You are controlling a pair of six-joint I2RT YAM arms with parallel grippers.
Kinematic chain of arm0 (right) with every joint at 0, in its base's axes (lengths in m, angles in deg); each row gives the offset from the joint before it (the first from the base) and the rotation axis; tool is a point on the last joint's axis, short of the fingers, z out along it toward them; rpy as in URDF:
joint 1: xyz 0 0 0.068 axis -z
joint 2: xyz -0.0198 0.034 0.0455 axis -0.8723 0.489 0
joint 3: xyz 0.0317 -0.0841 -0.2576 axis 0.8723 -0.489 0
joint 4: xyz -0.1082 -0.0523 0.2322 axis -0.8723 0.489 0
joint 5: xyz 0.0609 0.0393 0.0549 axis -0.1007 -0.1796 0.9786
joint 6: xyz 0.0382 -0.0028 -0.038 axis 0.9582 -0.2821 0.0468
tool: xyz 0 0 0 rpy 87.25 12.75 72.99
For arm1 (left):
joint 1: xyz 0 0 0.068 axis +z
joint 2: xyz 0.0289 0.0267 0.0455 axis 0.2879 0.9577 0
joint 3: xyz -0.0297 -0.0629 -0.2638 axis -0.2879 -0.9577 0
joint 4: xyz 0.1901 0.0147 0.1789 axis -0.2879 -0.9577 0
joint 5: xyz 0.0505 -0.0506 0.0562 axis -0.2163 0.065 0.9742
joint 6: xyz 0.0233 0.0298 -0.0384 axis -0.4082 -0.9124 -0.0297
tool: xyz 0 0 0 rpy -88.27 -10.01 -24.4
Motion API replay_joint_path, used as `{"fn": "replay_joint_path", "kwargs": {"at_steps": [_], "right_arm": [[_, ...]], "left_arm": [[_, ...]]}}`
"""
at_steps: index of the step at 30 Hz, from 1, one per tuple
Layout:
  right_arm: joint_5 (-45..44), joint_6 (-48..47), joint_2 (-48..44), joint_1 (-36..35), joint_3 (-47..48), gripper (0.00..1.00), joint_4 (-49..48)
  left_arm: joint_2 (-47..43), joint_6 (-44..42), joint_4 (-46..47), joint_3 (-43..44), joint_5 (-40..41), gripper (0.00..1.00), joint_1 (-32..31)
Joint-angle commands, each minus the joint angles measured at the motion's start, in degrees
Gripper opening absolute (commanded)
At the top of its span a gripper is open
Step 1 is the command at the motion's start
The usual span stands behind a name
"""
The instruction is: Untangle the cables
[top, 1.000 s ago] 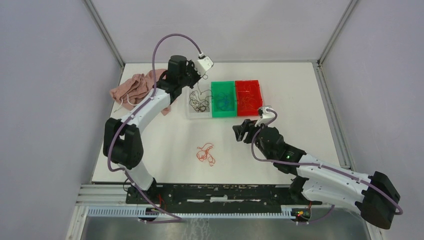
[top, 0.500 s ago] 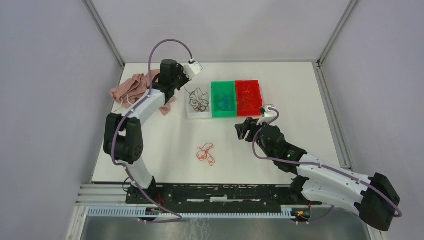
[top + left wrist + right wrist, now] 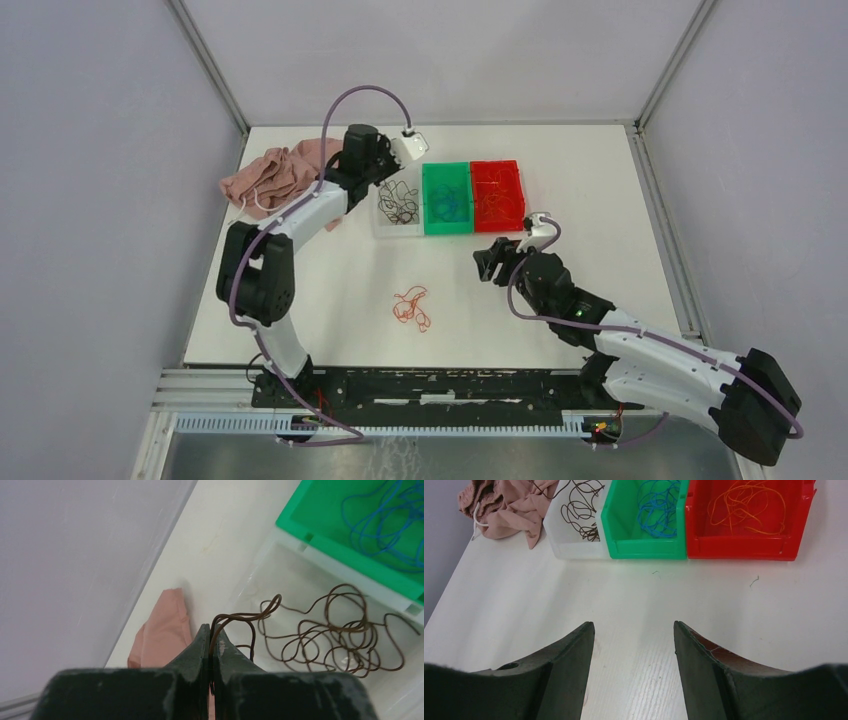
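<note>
Left gripper (image 3: 210, 634) pinches a thin dark-brown curly wire (image 3: 345, 630) above the clear plastic bin (image 3: 260, 580); right gripper (image 3: 633, 630), before the red bin, jaws apart

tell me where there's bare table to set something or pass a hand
Free: right of the red bin; between the bins and the right fingers; near left, between pink cloth and loose orange wire. Crowded: back left, around cloth, left arm, clear bin.

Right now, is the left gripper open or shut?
Shut: the left gripper pinches a brown wire, jaws pressed together.
</note>
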Motion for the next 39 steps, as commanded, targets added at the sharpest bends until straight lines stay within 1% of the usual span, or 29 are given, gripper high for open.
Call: {"fn": "replay_joint_path", "kwargs": {"at_steps": [1,7,12,16,17,18,19,20,22,25,29,31,33,39], "right_arm": [[-0.5,0.2,-2.2,0.8,-0.4,0.65,-0.9],[-0.4,-0.1,-4.4,2.0,-1.4,0.66,0.3],[0.0,0.4,-4.3,2.7,-2.1,0.66,0.0],[0.3,0.4,-4.1,3.0,-2.2,0.65,0.0],[0.5,0.5,-4.1,3.0,-2.1,0.65,0.0],[0.5,0.5,-4.3,3.1,-2.1,0.65,0.2],[0.7,0.3,-4.4,3.1,-2.0,0.66,0.5],[0.8,0.1,-4.6,3.1,-1.9,0.65,0.7],[1.4,-0.2,-4.6,3.3,-1.7,0.66,0.8],[2.3,-0.3,-4.5,3.3,-1.3,0.65,0.9],[3.4,-0.7,-4.3,3.3,-0.8,0.65,0.9],[4.2,-1.2,-3.9,3.3,-0.2,0.65,1.2],[5.2,-1.7,-3.1,3.3,0.6,0.64,1.7],[8.2,-2.2,-0.6,3.3,2.2,0.63,1.7]], "left_arm": [[3.1,4.4,2.1,2.8,-0.9,0.03,-2.7],[7.0,4.7,3.4,1.8,0.7,0.03,-2.6],[8.6,8.5,2.8,1.7,-2.6,0.03,-2.9],[11.0,10.5,-0.2,3.6,-4.3,0.04,-2.9],[11.5,11.3,-1.2,4.3,-4.2,0.08,-2.9],[11.9,11.8,-2.3,5.2,-4.5,0.15,-2.8],[11.9,11.9,-4.0,6.0,-4.9,0.28,-2.6],[11.9,11.7,-4.5,6.4,-5.1,0.33,-2.6],[10.7,10.7,-5.3,6.5,-5.5,0.52,-2.4],[9.4,9.5,-8.6,8.2,-5.6,0.67,-2.4],[7.2,9.8,-13.3,12.0,-7.4,0.79,-1.2],[6.4,9.2,-15.6,14.3,-8.5,0.81,-0.4],[5.8,7.7,-17.2,16.1,-7.7,0.83,0.1],[4.0,3.2,-14.4,16.4,-1.6,0.85,0.8]]}}
